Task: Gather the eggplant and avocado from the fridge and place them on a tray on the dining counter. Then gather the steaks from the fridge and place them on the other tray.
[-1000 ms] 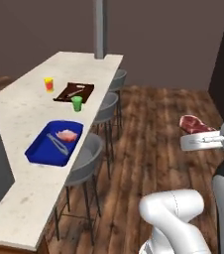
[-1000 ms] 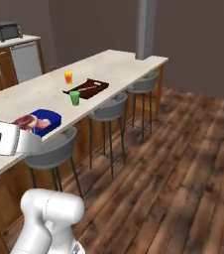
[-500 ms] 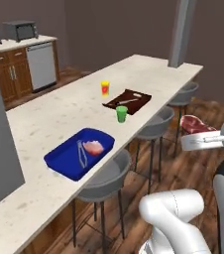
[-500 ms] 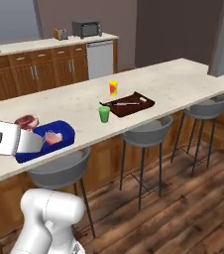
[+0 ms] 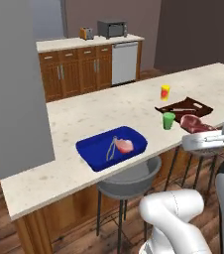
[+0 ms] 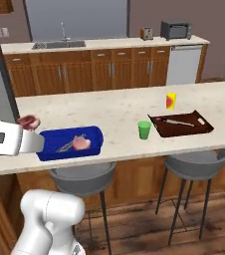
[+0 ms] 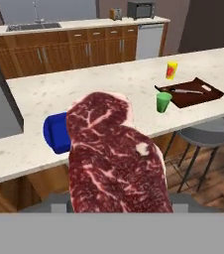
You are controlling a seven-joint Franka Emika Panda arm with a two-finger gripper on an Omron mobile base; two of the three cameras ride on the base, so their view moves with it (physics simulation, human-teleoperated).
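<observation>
Dark red steak (image 7: 115, 158) held aloft; pale steak (image 5: 125, 146) in blue tray (image 5: 95, 149)

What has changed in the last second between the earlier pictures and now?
The base has driven and turned toward the long beige speckled dining counter, so the whole view shifted. The things on it did not move. The end effector still holds the dark red marbled steak. The pale pink steak still lies in the deep bright blue tray; the flat dark brown tray and small green cup stay in place.

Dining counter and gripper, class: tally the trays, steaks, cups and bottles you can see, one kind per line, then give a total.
Trays: 2, blue tray, brown tray
Steaks: 2, pink steak, red steak
Cups: 1, green cup
Bottles: 1, yellow bottle
Total: 6
</observation>
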